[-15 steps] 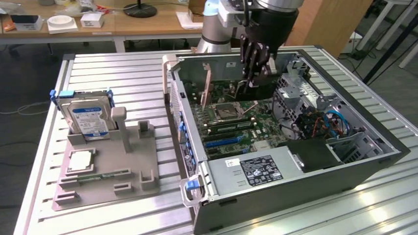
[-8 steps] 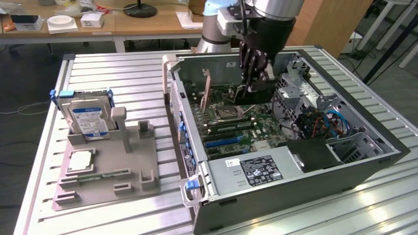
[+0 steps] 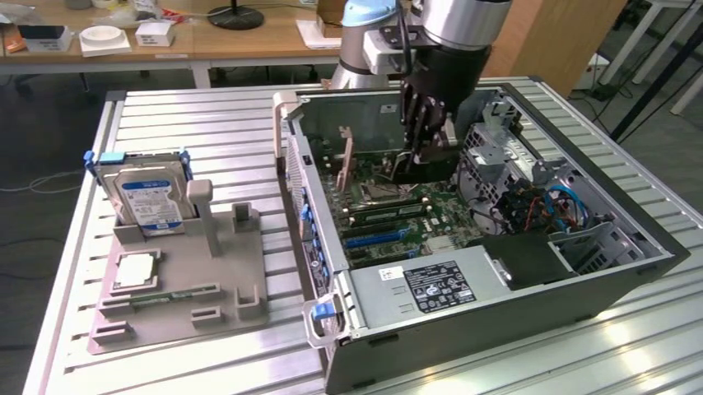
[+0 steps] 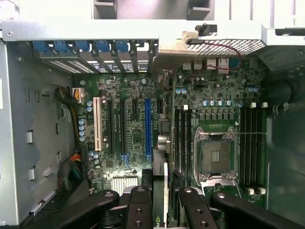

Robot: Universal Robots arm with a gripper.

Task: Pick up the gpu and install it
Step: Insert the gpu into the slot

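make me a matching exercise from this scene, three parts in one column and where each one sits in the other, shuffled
Parts:
1. hard drive
2. gpu
3. power supply

Places:
A. edge-on between the fingers of the end effector
B. upright in the grey holder, outside the case
C. inside the case, at the end nearest the exterior view's camera

Pairs: 1-B, 2-A, 3-C

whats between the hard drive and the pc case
Two upright grey posts on the grey holder plate: a tall post beside the hard drive, a shorter post nearer the case. The exterior view shows it.
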